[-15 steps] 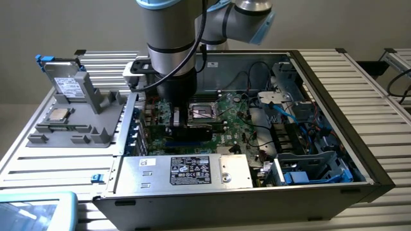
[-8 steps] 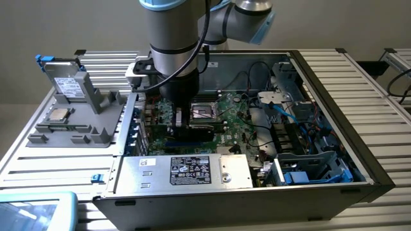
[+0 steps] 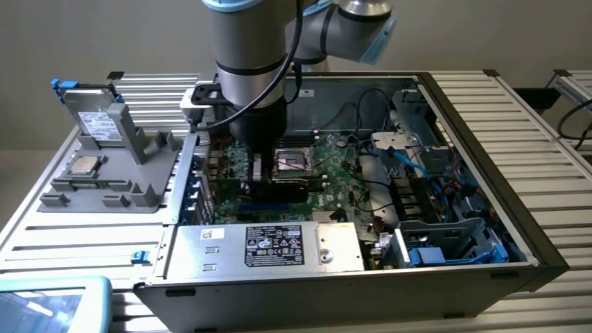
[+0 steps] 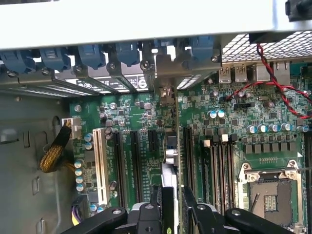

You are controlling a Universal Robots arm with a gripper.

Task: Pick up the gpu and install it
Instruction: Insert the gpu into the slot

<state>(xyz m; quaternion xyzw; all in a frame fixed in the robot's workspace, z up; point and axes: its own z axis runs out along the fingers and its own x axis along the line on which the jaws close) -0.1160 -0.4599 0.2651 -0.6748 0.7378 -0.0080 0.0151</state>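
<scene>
A plain beige-grey wall stood behind the scene, evenly lit with no strong shadows. The desk was made of ribbed, silver-grey metal slats running across its top. At the exterior view's right edge, a second slatted surface appeared, possibly another desk, with dark cables hanging beside it.

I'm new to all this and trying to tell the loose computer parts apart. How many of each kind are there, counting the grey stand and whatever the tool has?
drive: 1
processor chip: 1
memory stick: 1
gpu, held in the tool over the motherboard: 1
Total: 4
</scene>
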